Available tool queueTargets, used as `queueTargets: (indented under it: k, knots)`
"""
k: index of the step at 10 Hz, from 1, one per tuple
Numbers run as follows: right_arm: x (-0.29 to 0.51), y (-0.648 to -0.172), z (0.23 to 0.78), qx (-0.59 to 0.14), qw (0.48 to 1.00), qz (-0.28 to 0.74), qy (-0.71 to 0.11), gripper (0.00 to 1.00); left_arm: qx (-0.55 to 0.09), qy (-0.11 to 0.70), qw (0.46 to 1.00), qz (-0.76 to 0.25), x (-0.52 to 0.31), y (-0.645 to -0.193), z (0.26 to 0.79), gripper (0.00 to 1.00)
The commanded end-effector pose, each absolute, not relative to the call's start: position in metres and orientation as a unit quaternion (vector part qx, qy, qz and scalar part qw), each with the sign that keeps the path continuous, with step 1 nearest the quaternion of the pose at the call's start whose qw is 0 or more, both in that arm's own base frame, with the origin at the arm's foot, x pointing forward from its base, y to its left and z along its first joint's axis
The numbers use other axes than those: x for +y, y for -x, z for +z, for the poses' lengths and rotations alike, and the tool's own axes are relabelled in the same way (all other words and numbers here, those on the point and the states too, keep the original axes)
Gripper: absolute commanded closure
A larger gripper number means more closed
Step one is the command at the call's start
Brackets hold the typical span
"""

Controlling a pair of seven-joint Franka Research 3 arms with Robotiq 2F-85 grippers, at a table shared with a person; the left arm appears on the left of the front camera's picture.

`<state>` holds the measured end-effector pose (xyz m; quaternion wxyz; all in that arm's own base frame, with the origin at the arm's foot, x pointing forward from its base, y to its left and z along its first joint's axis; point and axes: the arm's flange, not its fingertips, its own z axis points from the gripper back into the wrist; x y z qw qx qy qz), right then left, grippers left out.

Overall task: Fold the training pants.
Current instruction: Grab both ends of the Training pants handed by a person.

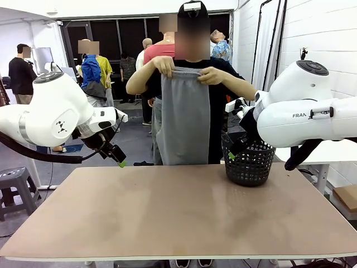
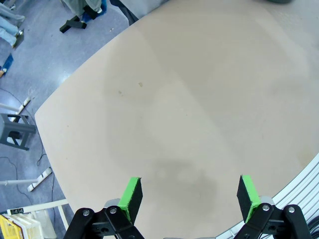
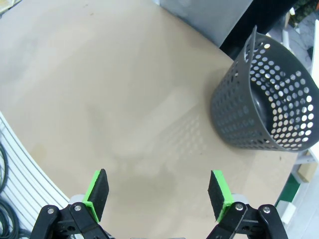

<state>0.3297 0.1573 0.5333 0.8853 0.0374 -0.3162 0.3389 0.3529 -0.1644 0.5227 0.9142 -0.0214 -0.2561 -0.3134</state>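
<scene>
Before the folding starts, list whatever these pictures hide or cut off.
- Front view: the leg ends of the training pants, behind the far edge of the table.
- Right wrist view: the pants' shape, a grey patch cut by the top edge.
- Front view: how the right gripper holds its jaws, dark against the black basket.
- Front view: the basket's inside, screened by its mesh wall and the right arm.

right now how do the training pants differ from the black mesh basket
The training pants are light grey soft cloth; the basket is black stiff mesh. The pants hang in the air from the person's hands; the basket stands on the table. The pants reach higher than the basket. Both are at the table's far side.
</scene>
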Motion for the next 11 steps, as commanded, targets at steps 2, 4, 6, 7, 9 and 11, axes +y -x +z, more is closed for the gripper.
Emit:
queueTargets:
  k: [2,4,6,7,9,11]
  knots:
    - [0.1573,-0.3296,0.5333,-0.316,0.885,0.339,-0.039,0.00,-0.255,0.022,0.915,-0.313,-0.1644,-0.3550,0.5233,0.00]
    - [0.1573,-0.3296,0.5333,-0.316,0.885,0.339,-0.039,0.00,-0.255,0.022,0.915,-0.313,-0.1644,-0.3550,0.5233,0.00]
    - [0.1573,-0.3296,0.5333,-0.316,0.885,0.339,-0.039,0.00,-0.255,0.022,0.915,-0.313,-0.1644,-0.3550,0.5233,0.00]
    - [0.1573,-0.3296,0.5333,-0.316,0.885,0.339,-0.039,0.00,-0.255,0.022,0.915,-0.313,-0.1644,-0.3550,0.5233,0.00]
    - [0.1573,-0.3296,0.5333,-0.316,0.885,0.339,-0.039,0.00,-0.255,0.022,0.915,-0.313,-0.1644,-0.3550,0.5233,0.00]
    - [0.1573,-0.3296,0.5333,-0.316,0.885,0.339,-0.039,0.00,-0.255,0.022,0.915,-0.313,-0.1644,-0.3550,0.5233,0.00]
